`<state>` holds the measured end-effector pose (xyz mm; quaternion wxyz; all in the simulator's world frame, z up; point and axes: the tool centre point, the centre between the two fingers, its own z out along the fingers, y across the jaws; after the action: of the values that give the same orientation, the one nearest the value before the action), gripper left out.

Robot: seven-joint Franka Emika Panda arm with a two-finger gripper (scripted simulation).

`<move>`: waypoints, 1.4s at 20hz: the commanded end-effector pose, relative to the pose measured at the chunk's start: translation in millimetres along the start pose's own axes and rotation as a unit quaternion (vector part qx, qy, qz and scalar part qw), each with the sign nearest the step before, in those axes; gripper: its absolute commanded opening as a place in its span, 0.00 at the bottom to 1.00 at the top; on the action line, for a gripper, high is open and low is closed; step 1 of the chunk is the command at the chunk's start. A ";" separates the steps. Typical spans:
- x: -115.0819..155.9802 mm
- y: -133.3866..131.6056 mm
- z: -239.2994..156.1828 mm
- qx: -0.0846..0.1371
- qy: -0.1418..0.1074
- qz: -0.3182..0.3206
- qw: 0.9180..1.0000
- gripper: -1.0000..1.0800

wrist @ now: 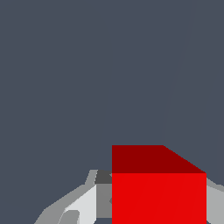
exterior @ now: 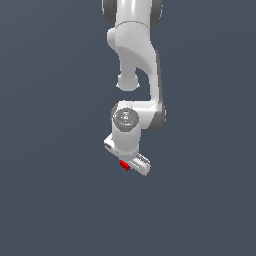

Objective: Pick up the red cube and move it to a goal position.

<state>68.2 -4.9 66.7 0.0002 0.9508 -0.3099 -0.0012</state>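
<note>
Wrist cam: red cube betw tool fingers; ext only sliver.

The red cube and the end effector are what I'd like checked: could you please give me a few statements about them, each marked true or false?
1. The red cube sits between the end effector fingers. True.
2. The cube is blue. False: it is bright red.
3. In the wrist view the cube fills much of the space between the fingers. True.
4. Several other blocks lie around the cube. False: only the plain grey background shows around it.
5. In the exterior view the cube is far from the arm, off at the picture's edge. False: it sits right at the end effector, near the middle of the picture.
</note>
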 end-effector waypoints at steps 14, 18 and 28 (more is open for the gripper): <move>-41.5 -10.1 -167.5 0.001 0.001 0.000 1.000 0.00; -52.7 -13.1 -214.5 0.000 0.001 0.001 1.000 0.00; -77.8 -21.8 -325.5 0.000 0.001 0.001 1.000 0.00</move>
<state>21.5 55.5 376.6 0.0000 0.9506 -0.3105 0.0004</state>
